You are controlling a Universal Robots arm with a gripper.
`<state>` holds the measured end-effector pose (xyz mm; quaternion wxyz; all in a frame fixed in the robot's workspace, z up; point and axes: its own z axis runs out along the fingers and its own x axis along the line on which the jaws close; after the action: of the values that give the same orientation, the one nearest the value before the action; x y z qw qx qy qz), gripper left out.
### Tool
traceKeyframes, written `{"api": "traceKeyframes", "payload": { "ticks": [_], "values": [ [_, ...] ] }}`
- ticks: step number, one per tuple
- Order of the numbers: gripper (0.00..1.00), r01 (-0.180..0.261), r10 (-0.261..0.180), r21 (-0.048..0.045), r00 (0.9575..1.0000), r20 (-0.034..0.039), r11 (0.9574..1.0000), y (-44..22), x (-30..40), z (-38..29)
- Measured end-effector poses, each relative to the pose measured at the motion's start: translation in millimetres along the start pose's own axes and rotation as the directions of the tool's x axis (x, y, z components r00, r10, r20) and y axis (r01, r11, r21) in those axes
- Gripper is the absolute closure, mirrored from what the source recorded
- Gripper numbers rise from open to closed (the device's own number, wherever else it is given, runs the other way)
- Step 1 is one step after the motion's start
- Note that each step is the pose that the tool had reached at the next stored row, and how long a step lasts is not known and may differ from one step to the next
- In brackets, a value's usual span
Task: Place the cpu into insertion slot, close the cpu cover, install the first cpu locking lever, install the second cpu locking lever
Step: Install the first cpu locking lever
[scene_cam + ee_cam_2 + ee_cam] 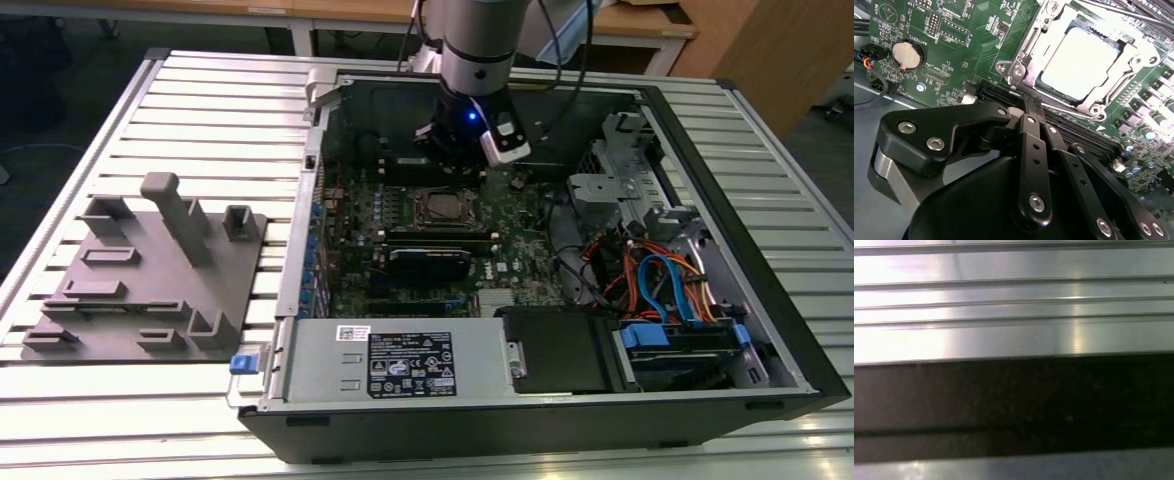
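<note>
pincer (1026, 107) clenched, empty, just beside the slot | second wrist view: cpu (1081, 65) seated, cpu cover (1074, 55) down | first wrist view: ribbed table (1014, 315)

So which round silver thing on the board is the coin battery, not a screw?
The coin battery is the large flat disc in a black holder at the green motherboard edge, away from the cpu cover. The screws are small heads on that cover's corners.
</note>
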<state>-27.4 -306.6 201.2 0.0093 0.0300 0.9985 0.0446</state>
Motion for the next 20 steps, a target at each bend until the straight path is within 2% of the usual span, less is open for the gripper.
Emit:
{"api": "traceKeyframes", "payload": {
  "ticks": [8, 20],
  "values": [
    [0.9, 0.0, 0.0, 0.0, 1.0, 0.0, 1.0, -0.2, -0.2, 2.1],
    [0.9, 0.0, 0.0, -0.0003, 1.0, 0.0001, 1.0, 0.1, -0.2, -0.1]
  ]
}}
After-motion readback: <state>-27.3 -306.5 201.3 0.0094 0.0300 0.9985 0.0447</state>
